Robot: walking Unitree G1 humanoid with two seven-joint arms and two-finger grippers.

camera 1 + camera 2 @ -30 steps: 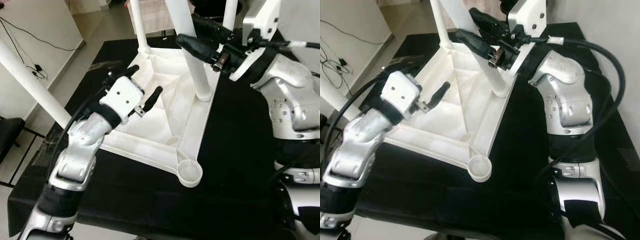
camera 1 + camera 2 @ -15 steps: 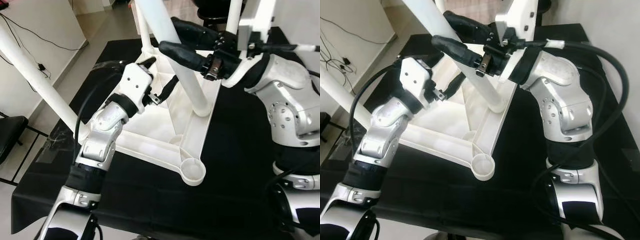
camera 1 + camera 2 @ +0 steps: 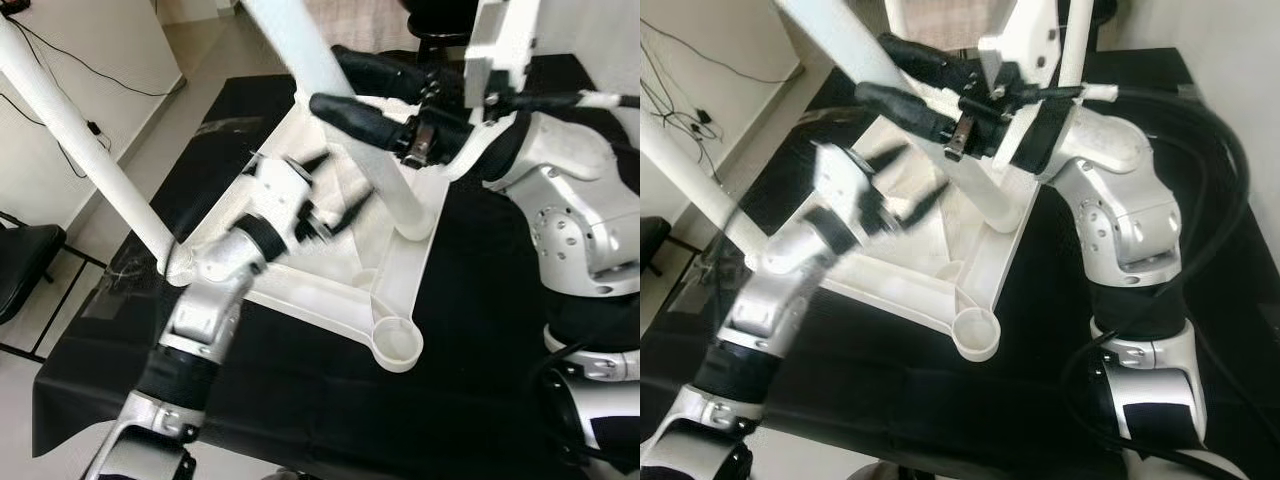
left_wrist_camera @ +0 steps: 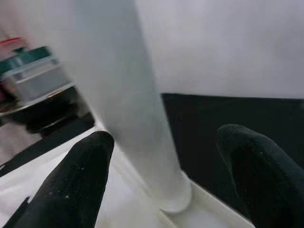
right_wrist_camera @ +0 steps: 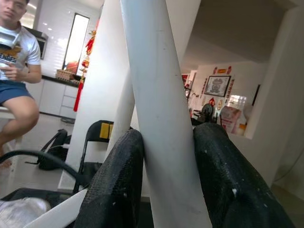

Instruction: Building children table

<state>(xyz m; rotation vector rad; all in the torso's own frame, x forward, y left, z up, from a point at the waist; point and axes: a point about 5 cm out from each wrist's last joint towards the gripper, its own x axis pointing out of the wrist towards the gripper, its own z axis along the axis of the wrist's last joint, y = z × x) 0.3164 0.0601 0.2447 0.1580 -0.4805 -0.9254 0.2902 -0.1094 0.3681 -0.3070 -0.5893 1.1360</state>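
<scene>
Since the earlier frame, left gripper [image 3: 322, 195], fingers spread, has advanced, blurred, toward the leg [image 3: 345, 110] of the white upturned table [image 3: 330, 290] on black cloth [image 3: 300, 400]. Right gripper [image 3: 345, 90] clamps that leg. Right wrist view adds a seated person [image 5: 16, 71].

Nothing here can be read for certain. In my right wrist view a person's white shirt [image 5: 16, 45] carries dark lettering across the chest, too small and cut off to make out. Red hangings [image 5: 88, 47] and framed signs [image 5: 219, 87] on the far walls bear characters I cannot decipher.
</scene>
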